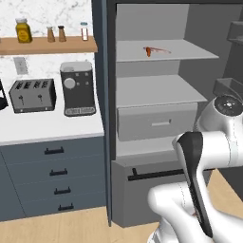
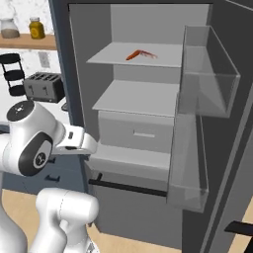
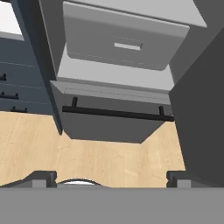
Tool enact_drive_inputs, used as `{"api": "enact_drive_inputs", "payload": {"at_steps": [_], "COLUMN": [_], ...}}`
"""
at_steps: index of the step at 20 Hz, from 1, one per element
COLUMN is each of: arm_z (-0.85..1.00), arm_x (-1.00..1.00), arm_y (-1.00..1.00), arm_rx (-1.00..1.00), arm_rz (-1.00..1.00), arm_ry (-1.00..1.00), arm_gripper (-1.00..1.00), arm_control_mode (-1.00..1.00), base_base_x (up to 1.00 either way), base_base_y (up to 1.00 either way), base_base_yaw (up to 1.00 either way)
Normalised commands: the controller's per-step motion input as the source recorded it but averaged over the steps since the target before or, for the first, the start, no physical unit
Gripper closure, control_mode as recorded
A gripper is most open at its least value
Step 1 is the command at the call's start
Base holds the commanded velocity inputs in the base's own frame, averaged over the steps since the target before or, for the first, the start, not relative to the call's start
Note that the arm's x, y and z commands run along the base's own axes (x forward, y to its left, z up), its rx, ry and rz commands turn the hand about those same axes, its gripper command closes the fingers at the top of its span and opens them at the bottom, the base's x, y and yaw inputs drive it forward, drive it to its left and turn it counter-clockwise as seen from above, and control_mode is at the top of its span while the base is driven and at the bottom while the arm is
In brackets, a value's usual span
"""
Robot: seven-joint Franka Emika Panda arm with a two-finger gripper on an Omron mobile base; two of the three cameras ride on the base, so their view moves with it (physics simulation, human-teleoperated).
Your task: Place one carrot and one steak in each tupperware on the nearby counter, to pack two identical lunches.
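- Carrot (image 1: 148, 51) lies on the top shelf (image 1: 190, 51) of the open fridge, with a thin reddish strip, probably the steak (image 1: 160, 50), touching it on its right side; in the right base view the same pair sits near the middle of that shelf.
- Fingers (image 3: 111, 177) are spread wide and grasp nothing; the hand view looks down at the fridge's lower drawer (image 3: 122, 37), the black bar handle (image 3: 116, 113) below it and the wooden floor (image 3: 87, 153).
- Counter (image 1: 47, 128) left of the fridge carries a toaster (image 1: 32, 95) and a coffee machine (image 1: 77, 88); no tray is in sight there.
- Doing the step well, as I judge it: raise the hand to the top shelf, come in level above the shelf, and close on the carrot across its thick end without dragging the strip along.
- No readable writing or brand shows; the jars (image 1: 23, 30) on the wooden wall shelf (image 1: 47, 45) are too small to read.
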Motion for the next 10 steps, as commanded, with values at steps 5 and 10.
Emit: {"api": "enact_drive_inputs", "payload": {"at_steps": [5,10], "arm_z": [0.0,0.0], "arm_x": [0.0,0.0], "arm_y": [0.0,0.0], "arm_rx": [0.0,0.0], "arm_rz": [0.0,0.0], "arm_ry": [0.0,0.0], "arm_gripper": [-1.0,-1.0], "arm_control_mode": [1.0,1.0], "base_base_x": [0.54,0.28], "base_base_y": [-0.23,-0.18], "base_base_yaw": [0.0,0.0]}}
